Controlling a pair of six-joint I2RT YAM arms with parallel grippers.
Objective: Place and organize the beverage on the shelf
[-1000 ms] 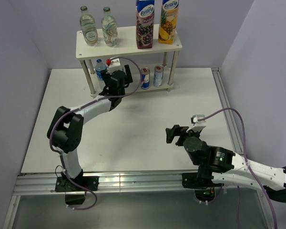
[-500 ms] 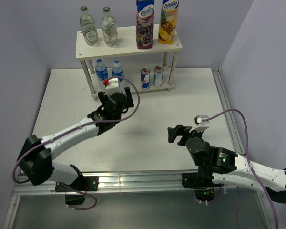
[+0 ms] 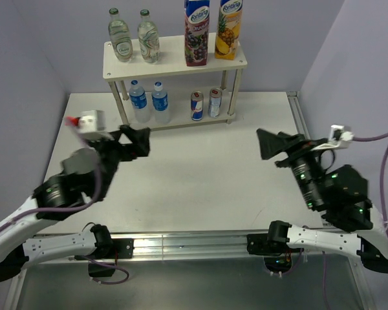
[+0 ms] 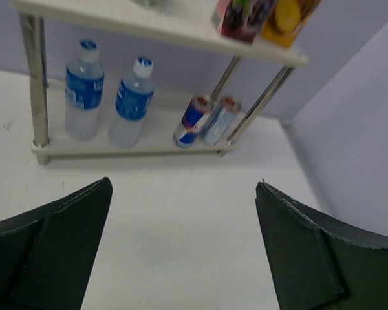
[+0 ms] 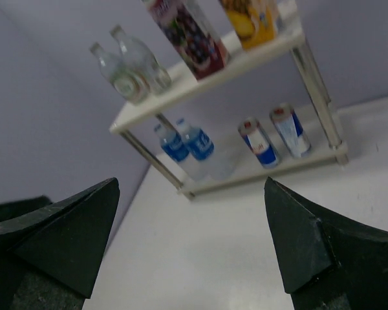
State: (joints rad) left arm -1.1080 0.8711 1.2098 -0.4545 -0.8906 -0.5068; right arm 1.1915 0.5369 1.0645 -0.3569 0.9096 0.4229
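Observation:
The cream-white shelf (image 3: pixel 174 59) stands at the back of the table. Its top board carries two glass bottles (image 3: pixel 121 37) and two juice cartons (image 3: pixel 196 33). Two blue-labelled water bottles (image 3: pixel 138 102) and two cans (image 3: pixel 196 106) stand on the lower tier. My left gripper (image 3: pixel 137 141) hovers open at the left, well short of the shelf, with nothing between its fingers. My right gripper (image 3: pixel 266 145) is raised at the right, open and empty. The left wrist view shows the water bottles (image 4: pixel 84 90) and cans (image 4: pixel 192 121) beyond the left gripper (image 4: pixel 183 183). The right gripper (image 5: pixel 192 181) faces the shelf (image 5: pixel 246 61).
Pale walls close in the white table (image 3: pixel 200 174) at the back and on both sides. An aluminium rail (image 3: pixel 181 244) runs along the near edge, and a metal strip (image 3: pixel 307 155) lines the right edge. Cables loop off both arms.
My left arm has drawn back from the shelf's lower tier toward the near left, leaving the second water bottle there. My right arm has lifted and swung right. Both grippers stayed open.

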